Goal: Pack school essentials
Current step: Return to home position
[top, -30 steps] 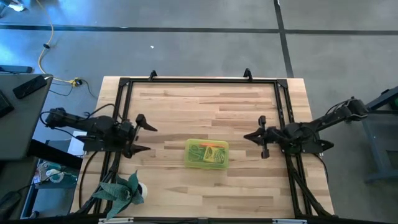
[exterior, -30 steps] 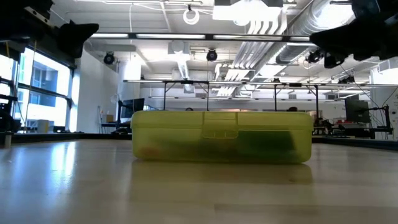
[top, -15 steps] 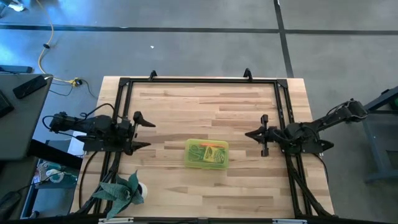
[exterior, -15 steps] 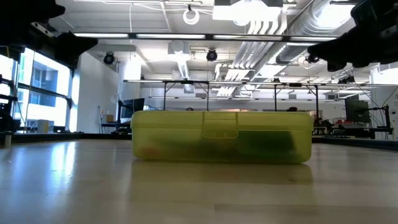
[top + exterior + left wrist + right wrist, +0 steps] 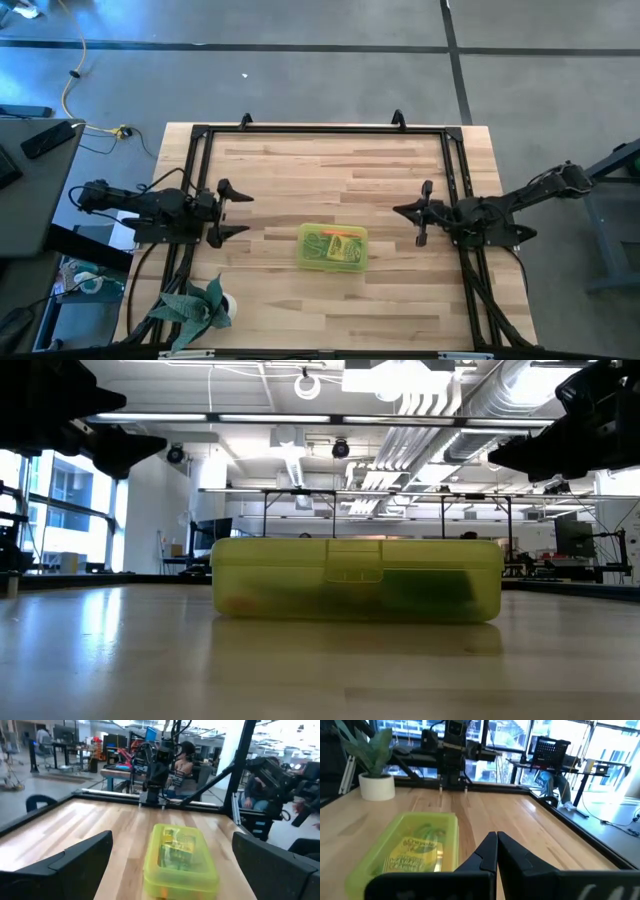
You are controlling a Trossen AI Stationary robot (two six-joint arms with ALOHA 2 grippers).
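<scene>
Holding the left claw (image 5: 238,212) spread wide and empty, with its fingers (image 5: 75,862) far apart, up off the wood at the left side of the table (image 5: 330,165). Pointing it inward at the yellow box (image 5: 304,250) and well apart from it.

Holding the right claw (image 5: 400,211) pressed together on nothing, tips meeting with barely a sliver between them, above the right side of the table. Aiming it at the box too, again well apart.

Resting flat on the wood between the two claws, a little toward the plant's side of the table: the box, lid on top, with its clasp (image 5: 352,572) at the middle of the long side that faces the low view.

Lying inside, seen through the see-through yellow lid: the school things (image 5: 338,243). Among them, a crayon pack (image 5: 417,854) flat with its label up, next to green and orange shapes too blurred to name.

Showing in the low view only as dark shapes at the upper corners, high above the box: both arms, impossible to tell apart there.

Running round the tabletop, a black frame (image 5: 320,130). Standing at the table corner beside the left arm, a leafy plant (image 5: 190,305) in a white pot (image 5: 229,304).
</scene>
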